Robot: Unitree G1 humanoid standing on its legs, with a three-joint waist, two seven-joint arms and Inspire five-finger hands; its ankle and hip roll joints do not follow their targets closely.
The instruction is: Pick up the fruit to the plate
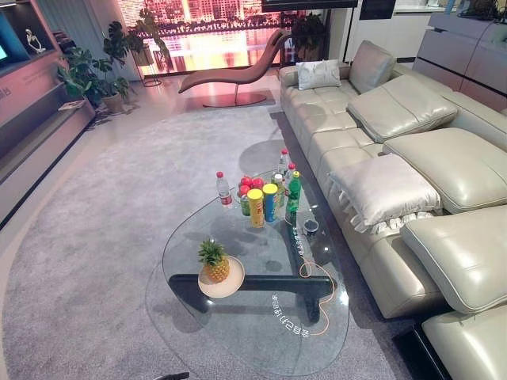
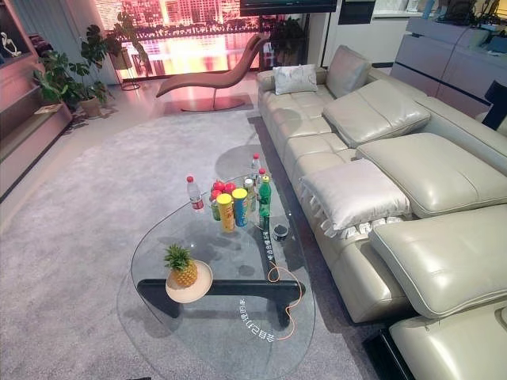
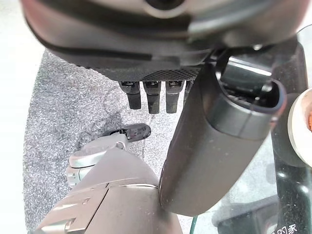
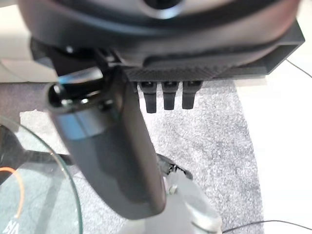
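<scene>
A pineapple (image 1: 213,263) stands upright on a cream plate (image 1: 235,284) at the near left of the glass coffee table (image 1: 261,336). Red round fruit (image 1: 250,184) lie heaped at the table's far end, among bottles and cans. My left hand (image 3: 219,141) hangs over the grey carpet beside the table's edge, fingers (image 3: 146,97) straight, holding nothing; the plate's rim (image 3: 298,127) shows past its thumb. Over the carpet at the table's other side, my right hand (image 4: 117,161) is also open and empty, with its fingers (image 4: 165,97) straight.
By the red fruit stand a water bottle (image 1: 224,190), a green bottle (image 1: 293,198), a yellow can (image 1: 256,207) and a blue can (image 1: 270,202). A small dark cup (image 1: 310,226) sits near them. A grey leather sofa (image 1: 412,174) runs along the table's right side.
</scene>
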